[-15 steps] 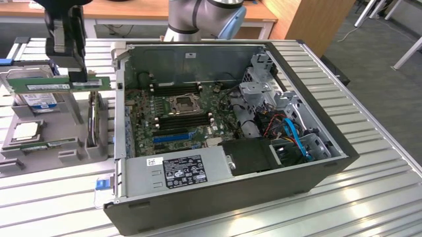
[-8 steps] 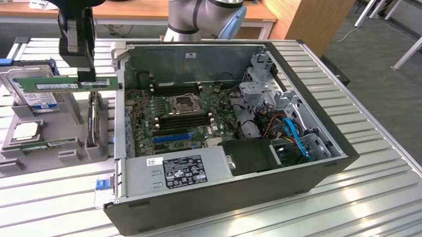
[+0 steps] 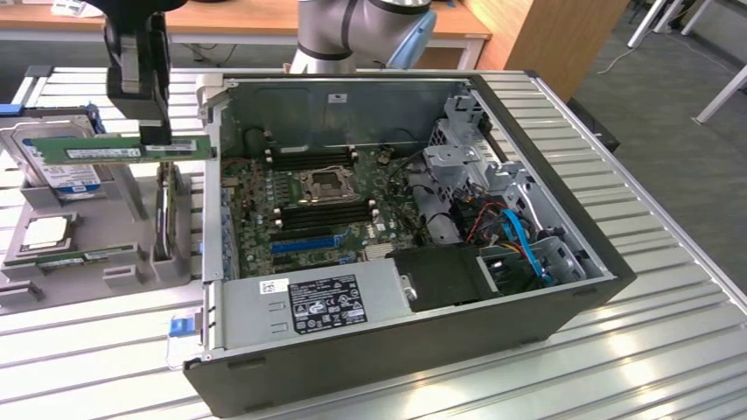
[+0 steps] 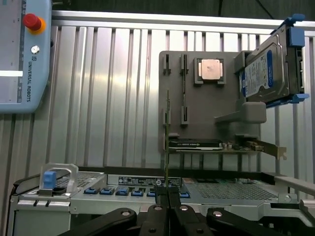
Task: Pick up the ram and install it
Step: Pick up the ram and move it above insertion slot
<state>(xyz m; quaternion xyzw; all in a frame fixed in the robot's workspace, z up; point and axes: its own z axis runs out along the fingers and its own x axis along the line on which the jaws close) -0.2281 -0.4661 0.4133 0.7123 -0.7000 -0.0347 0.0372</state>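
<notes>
One ram (image 3: 94,152) gripped in hand (image 3: 156,140), open computer case (image 3: 467,350), motherboard (image 3: 251,219) inside

The gripper (image 4: 167,195) pinches the ram (image 4: 167,123) (seen edge-on), with the grey holder (image 4: 221,104) and hard drive (image 4: 261,73) beyond.

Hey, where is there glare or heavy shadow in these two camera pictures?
Exterior view: glare streaks on the ribbed metal table beside the computer case, whose black side is in shade. Wrist view: the table is evenly lit, while the gripper, shut on the ram, is dark.
</notes>
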